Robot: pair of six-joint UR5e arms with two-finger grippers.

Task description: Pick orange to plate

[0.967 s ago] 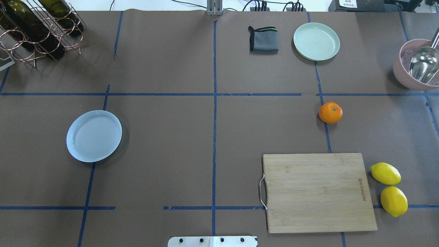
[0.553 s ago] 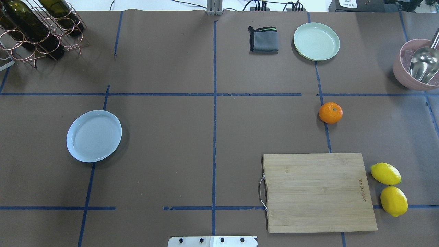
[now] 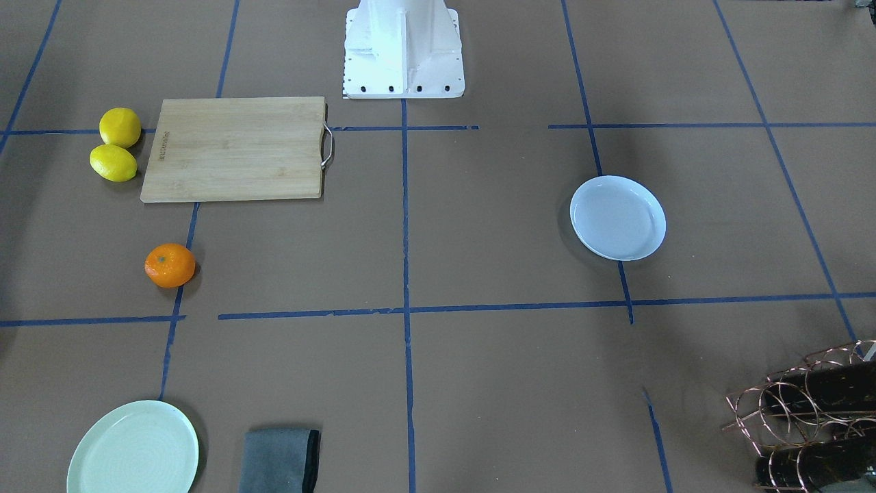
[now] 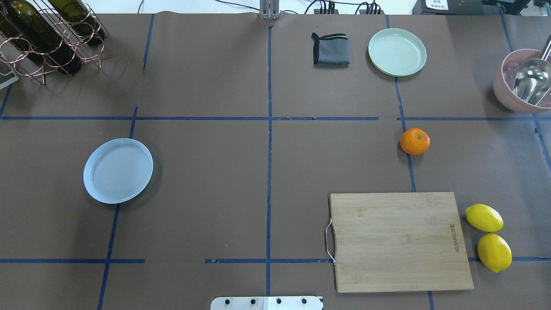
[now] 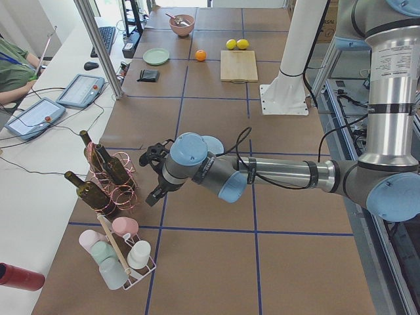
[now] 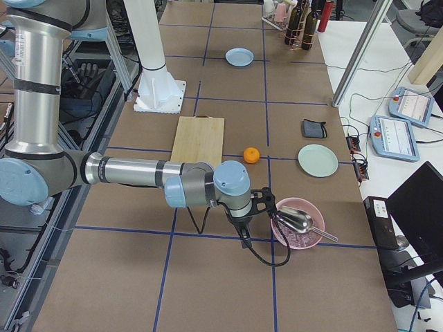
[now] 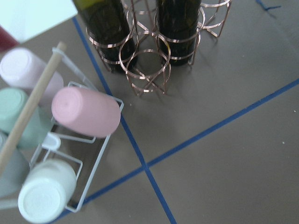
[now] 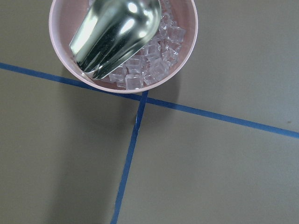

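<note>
Orange point(image 4: 415, 141) beyond cutting board point(image 4: 400, 241); lemons point(image 4: 484, 218) just right of board; plate point(image 4: 118, 170) well apart, left.

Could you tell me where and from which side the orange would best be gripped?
Probably from straight above, closing across the widest middle of the orange. It is round and sits stem dot up on the table, apart from the cutting board and the lemons, so its sides look free all round.

The round orange point(image 4: 415, 141) sits on blue tape, well apart from the empty bluish-white plate point(image 4: 118, 170).
</note>
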